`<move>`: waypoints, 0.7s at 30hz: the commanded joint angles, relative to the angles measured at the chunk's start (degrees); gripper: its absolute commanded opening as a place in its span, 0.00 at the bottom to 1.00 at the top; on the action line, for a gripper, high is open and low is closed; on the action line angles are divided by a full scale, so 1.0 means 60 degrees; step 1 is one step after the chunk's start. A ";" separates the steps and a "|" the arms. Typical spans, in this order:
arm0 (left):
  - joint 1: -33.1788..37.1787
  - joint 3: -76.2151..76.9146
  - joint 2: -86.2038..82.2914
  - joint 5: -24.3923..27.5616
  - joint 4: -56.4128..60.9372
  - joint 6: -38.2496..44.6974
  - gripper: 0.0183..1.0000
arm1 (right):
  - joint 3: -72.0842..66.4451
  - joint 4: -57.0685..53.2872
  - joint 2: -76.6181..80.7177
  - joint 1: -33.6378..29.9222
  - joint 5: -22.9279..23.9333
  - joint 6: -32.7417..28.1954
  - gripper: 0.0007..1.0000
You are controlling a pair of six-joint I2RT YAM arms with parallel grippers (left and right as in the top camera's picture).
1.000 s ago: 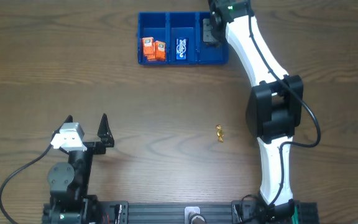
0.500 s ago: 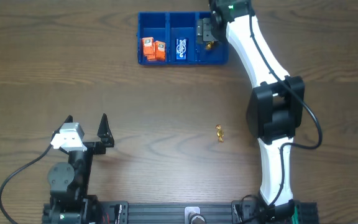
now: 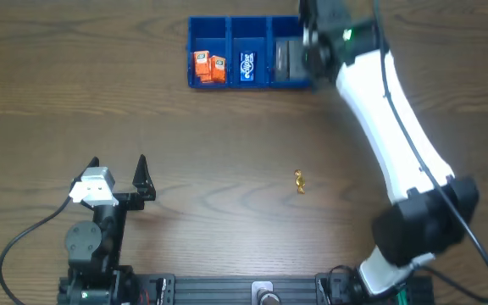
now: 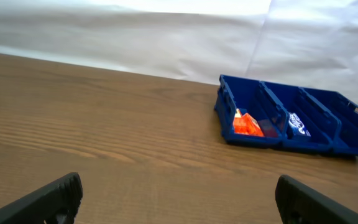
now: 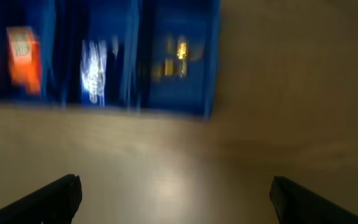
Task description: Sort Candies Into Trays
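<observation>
A rectangular blue plastic tray (image 3: 191, 51) with three compartments side by side stands at the far middle of the brown wooden table (image 3: 142, 110). Its left compartment holds orange-wrapped candies (image 3: 209, 67), its middle compartment a blue-and-white wrapped candy (image 3: 246, 63), and its right compartment a few gold-wrapped candies (image 5: 174, 59), which are too blurred to count. A single gold-wrapped candy (image 3: 300, 180) lies loose on the table right of centre, well apart from the tray and nearer than it, with neither arm touching it. The right gripper (image 5: 174, 186) hangs lifted at the tray's right end, at the tip of the white right arm (image 3: 388, 110), which stretches from the near right edge to the far side. Its two dark fingers are spread wide with nothing between them, and the tray's near wall and bare table lie ahead of it. The left gripper (image 3: 119, 169) sits at the near left, well apart from tray and candy, its fingers likewise spread wide and empty, pointing toward the far side.
</observation>
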 commanded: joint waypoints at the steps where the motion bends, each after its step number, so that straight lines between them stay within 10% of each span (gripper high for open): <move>1: 0.0051 -0.0138 -0.0062 0.0066 -0.0412 0.0135 1.00 | -0.3734 0.0517 -0.1275 0.0820 -0.0142 0.1129 1.00; 21: 0.0051 -0.0138 -0.0062 0.0066 -0.0412 0.0135 1.00 | -0.7883 0.2561 -0.1209 0.1038 -0.1304 0.1920 0.96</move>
